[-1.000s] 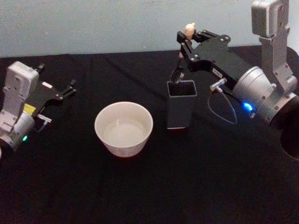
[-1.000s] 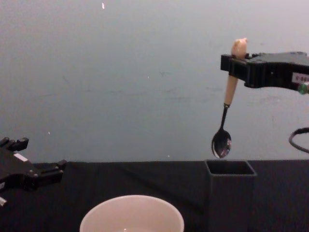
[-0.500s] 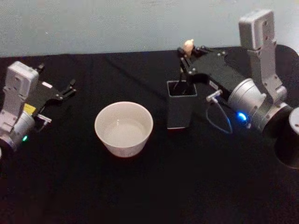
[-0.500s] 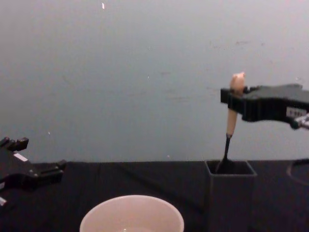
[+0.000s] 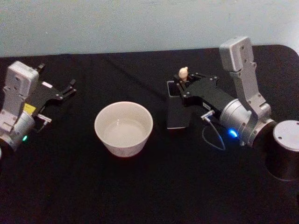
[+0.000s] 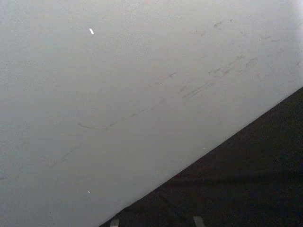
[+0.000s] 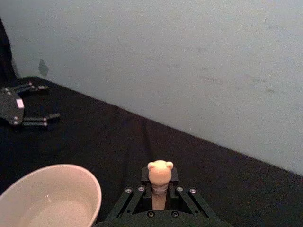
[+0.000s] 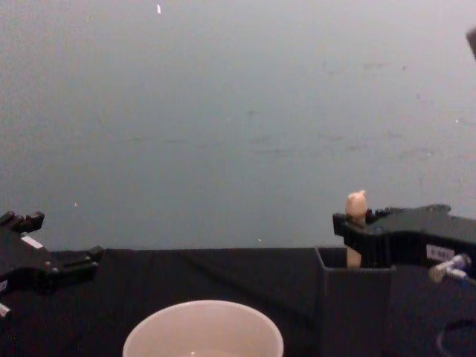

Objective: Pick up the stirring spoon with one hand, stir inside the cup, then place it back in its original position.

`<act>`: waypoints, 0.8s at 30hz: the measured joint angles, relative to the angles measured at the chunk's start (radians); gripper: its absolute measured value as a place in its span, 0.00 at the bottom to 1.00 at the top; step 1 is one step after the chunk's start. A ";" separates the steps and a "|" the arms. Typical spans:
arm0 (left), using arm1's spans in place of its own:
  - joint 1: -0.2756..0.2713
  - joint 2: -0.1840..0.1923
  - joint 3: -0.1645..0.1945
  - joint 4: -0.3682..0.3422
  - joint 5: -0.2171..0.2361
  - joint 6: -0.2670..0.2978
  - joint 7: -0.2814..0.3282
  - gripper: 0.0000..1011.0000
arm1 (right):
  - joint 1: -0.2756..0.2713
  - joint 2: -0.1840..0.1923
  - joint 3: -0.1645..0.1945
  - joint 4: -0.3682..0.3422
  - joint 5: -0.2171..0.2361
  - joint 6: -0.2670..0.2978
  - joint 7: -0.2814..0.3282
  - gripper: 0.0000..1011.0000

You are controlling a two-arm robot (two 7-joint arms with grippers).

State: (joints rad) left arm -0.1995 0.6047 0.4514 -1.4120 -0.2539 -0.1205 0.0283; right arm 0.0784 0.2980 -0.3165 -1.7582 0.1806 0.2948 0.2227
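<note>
Since the stirring spoon [image 5: 183, 73] already sits down inside the dark holder box [image 5: 179, 114] right of the cup [image 5: 124, 128], only letting go looks left. Right end effector [image 5: 185, 86] is clamped on its handle; left end effector [image 5: 69, 88] parked far left, fingers apart.

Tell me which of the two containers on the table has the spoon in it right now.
The dark square holder, right of the round cream cup. The stirring spoon stands inside it, gripped by the right pincer.
</note>
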 joint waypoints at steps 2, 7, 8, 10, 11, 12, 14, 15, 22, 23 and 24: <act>0.000 0.000 0.000 0.000 0.000 0.000 0.000 0.99 | -0.001 -0.005 0.000 0.008 -0.005 0.005 0.001 0.20; 0.000 0.000 0.000 0.000 0.000 0.000 0.000 0.99 | -0.002 -0.013 0.001 0.017 -0.016 0.008 0.003 0.20; 0.000 0.000 0.000 0.000 0.000 0.000 0.000 0.99 | -0.002 -0.014 0.001 0.019 -0.019 0.008 0.003 0.20; 0.000 0.000 0.000 0.000 0.000 0.000 0.000 0.99 | -0.002 -0.014 0.002 0.019 -0.019 0.008 0.003 0.20; 0.000 0.000 0.000 0.000 0.000 0.000 0.000 0.99 | -0.002 -0.014 0.002 0.019 -0.019 0.008 0.003 0.20; 0.000 0.000 0.000 0.000 0.000 0.000 0.000 0.99 | -0.002 -0.014 0.002 0.019 -0.019 0.008 0.003 0.20; 0.000 0.000 0.000 0.000 0.000 0.000 0.000 0.99 | -0.002 -0.013 0.002 0.019 -0.019 0.008 0.003 0.20; 0.000 0.000 0.000 0.000 0.000 0.000 0.000 0.99 | -0.002 -0.013 0.002 0.019 -0.018 0.008 0.004 0.20; 0.000 0.000 0.000 0.000 0.000 0.000 0.000 0.99 | -0.001 -0.012 0.002 0.017 -0.017 0.008 0.004 0.29; 0.000 0.000 0.000 0.000 0.000 0.000 0.000 0.99 | -0.001 -0.012 0.002 0.017 -0.017 0.008 0.004 0.31; 0.000 0.000 0.000 0.000 0.000 0.000 0.000 0.99 | -0.001 -0.012 0.002 0.016 -0.017 0.008 0.004 0.33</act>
State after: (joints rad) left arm -0.1995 0.6047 0.4514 -1.4120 -0.2539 -0.1206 0.0282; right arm 0.0774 0.2861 -0.3147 -1.7418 0.1639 0.3025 0.2271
